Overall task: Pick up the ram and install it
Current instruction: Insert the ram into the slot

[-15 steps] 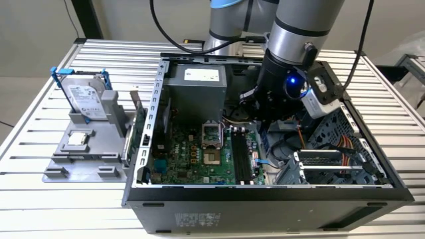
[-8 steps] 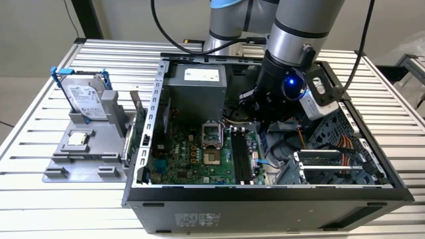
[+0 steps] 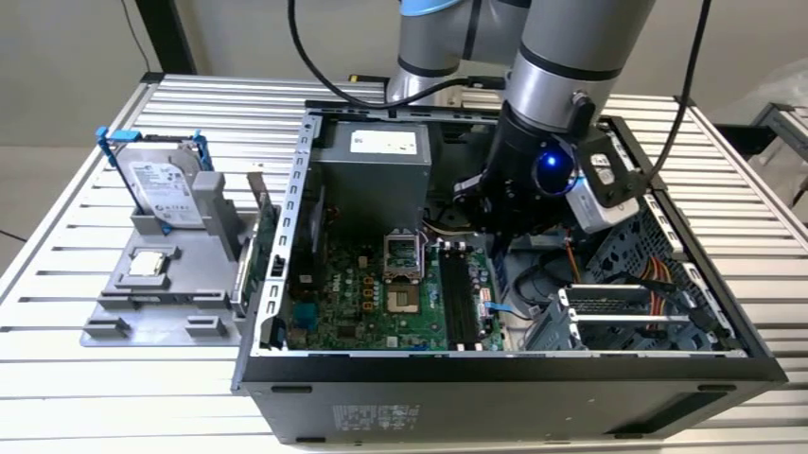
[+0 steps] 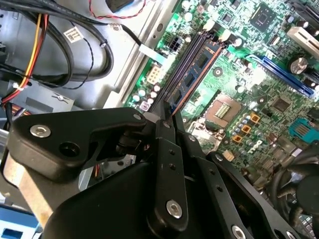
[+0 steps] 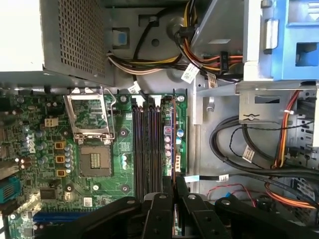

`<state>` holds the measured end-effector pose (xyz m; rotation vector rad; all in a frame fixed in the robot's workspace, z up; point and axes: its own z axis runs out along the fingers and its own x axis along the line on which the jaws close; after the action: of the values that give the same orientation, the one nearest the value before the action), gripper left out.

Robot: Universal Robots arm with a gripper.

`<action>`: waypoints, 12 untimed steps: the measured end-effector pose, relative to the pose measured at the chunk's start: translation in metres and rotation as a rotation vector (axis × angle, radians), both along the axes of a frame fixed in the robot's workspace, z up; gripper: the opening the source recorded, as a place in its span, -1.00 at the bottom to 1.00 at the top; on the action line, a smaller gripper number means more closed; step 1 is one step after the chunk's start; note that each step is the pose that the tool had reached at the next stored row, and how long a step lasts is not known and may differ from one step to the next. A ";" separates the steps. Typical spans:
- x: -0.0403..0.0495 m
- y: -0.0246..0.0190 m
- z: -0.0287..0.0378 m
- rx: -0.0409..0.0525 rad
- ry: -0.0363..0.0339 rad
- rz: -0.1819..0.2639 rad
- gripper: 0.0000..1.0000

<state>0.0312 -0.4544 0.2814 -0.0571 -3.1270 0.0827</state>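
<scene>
My tool [image 4: 167, 112] is clenched on the ram [image 4: 192, 74], which hangs on edge in the air beside the slots; seating has yet to begin, needing straight, even pressure.

The robot arm [image 3: 569, 85] reaches down into the open computer case [image 3: 505, 378], over the green board [image 3: 378, 303]. A silver hard drive [image 3: 165, 189] stands on a grey tray [image 3: 139, 322] beside it

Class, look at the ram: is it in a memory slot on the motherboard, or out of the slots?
Out. The ram is held on edge above the board, with the gripper closed on its end. It is not yet seated.
</scene>
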 end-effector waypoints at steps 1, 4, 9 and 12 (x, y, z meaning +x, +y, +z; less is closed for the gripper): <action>0.0000 -0.0001 -0.0004 -0.0001 0.0000 0.000 -1.00; 0.0000 -0.0013 -0.0009 0.0001 0.0015 0.000 -1.00; 0.0000 -0.0019 -0.0055 0.0007 0.0017 0.000 -1.00; -0.0001 -0.0020 -0.0090 0.0018 0.0018 0.000 -1.00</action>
<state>0.0310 -0.4564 0.2724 -0.0569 -3.1252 0.0799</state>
